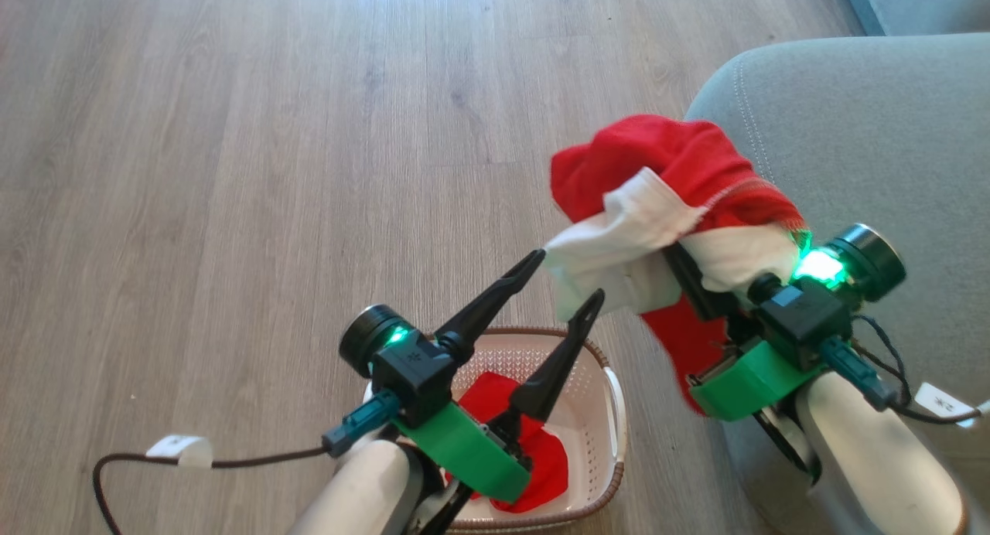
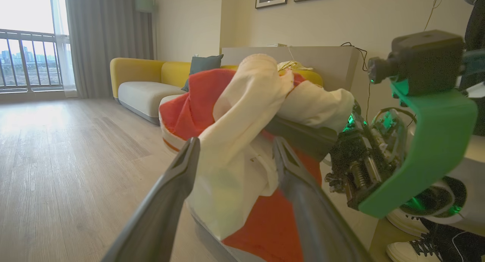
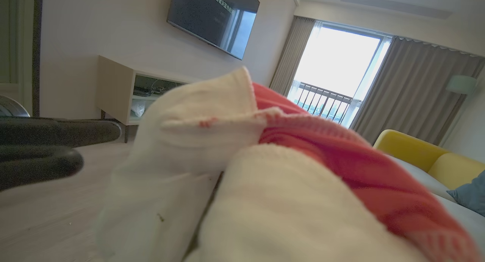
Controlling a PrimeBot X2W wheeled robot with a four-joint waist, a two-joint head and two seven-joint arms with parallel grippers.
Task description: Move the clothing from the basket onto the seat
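A red and white garment of the clothing (image 1: 665, 187) hangs in the air at the seat's (image 1: 874, 133) left edge, draped over my right gripper (image 1: 691, 281), which is shut on it. Its white part (image 2: 235, 114) lies just past the tips of my left gripper (image 1: 564, 280), whose fingers (image 2: 182, 167) stand open. Below my left arm the cream basket (image 1: 607, 380) sits on the floor with a plain red garment (image 1: 541, 450) inside. In the right wrist view the held garment (image 3: 265, 159) covers my right fingers, and the left fingers (image 3: 57, 131) show at the left.
Wooden floor (image 1: 271, 172) stretches to the left and ahead. A yellow sofa (image 2: 144, 84) stands far off by the curtained window. A person's white shoes (image 2: 411, 248) are close behind my right arm. A TV cabinet (image 3: 125, 91) stands against the wall.
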